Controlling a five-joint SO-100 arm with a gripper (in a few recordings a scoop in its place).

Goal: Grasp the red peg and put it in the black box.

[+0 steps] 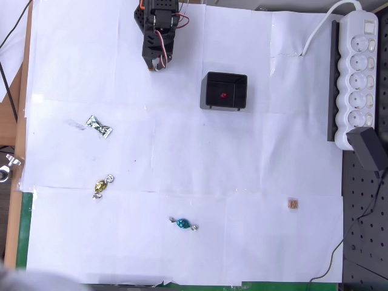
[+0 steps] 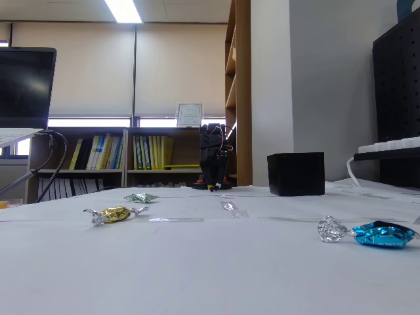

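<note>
The red peg [image 1: 224,95] lies as a small red dot on the floor of the black box [image 1: 211,99], which stands on the white paper right of the arm. From the low fixed view the black box [image 2: 296,174] is a dark cube whose inside is hidden. The black arm is folded at the top of the table, its gripper [image 1: 156,65] pointing down just above the paper, left of the box and apart from it. In the fixed view the gripper [image 2: 214,186] hangs close to the table. Its jaws look closed with nothing between them.
Three wrapped candies lie on the paper: green [image 1: 99,126], gold [image 1: 101,186] and blue [image 1: 183,224]. A small tan wooden cube [image 1: 293,204] sits at the lower right. A white power strip [image 1: 359,66] runs along the right edge.
</note>
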